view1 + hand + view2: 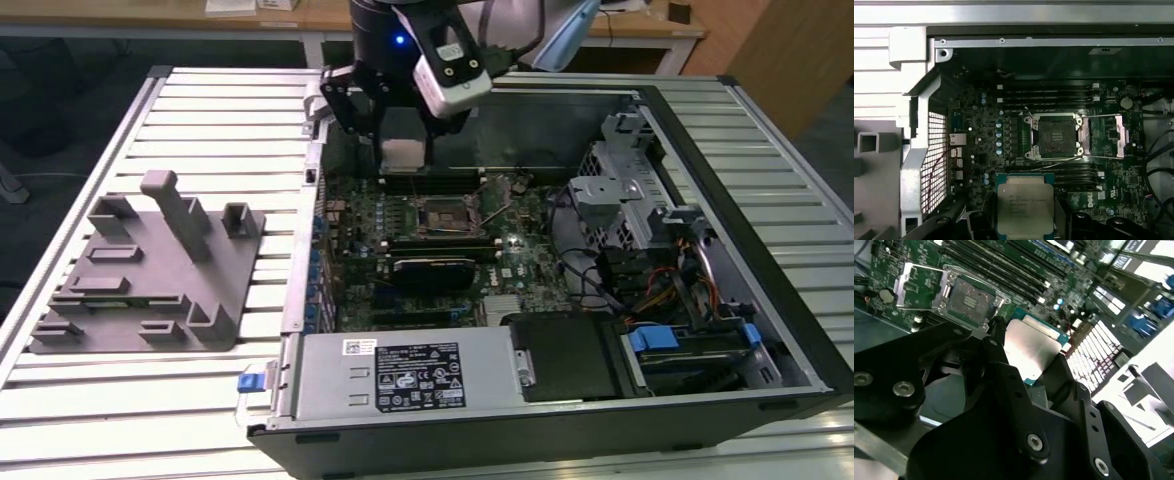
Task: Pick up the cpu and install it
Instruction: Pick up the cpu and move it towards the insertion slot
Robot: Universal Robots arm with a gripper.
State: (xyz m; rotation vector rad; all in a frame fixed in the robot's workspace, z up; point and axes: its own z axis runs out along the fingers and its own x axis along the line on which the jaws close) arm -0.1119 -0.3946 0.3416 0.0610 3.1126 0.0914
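Holds the cpu (404, 153) off the board in the gripper (404, 162), clamped narrow on 2 opposite edges by black fingers (1002, 371), with the flat silvery top bare between them. Hangs inside the open computer case (561, 435), in the exterior view above the far part of the green motherboard (514, 225), near the far case wall. Sits close to the square socket (1054, 136) yet apart from it, not seated, with a row of dark memory slots (1074, 172) between the 2 in the first wrist view. Leaves the socket open to sight (metal load plate (1116, 135) swung out sideways, thin lever wires raised), with the contact field bare. In the second wrist view, same grip from close: cpu wedged between both fingers, green edge along its rim, socket just past it. Farther along the board in the exterior view: a black rectangular block (434, 270), then a grey power supply (400, 375) along the near edge of the case, plus a metal drive cage (621, 185) and bundled cables (627, 280) at the exterior view's right. Outside the case, at the exterior view's left: a grey plastic fixture (147, 270) with upright posts, standing on the slatted metal table (80, 420), well apart from the gripper.
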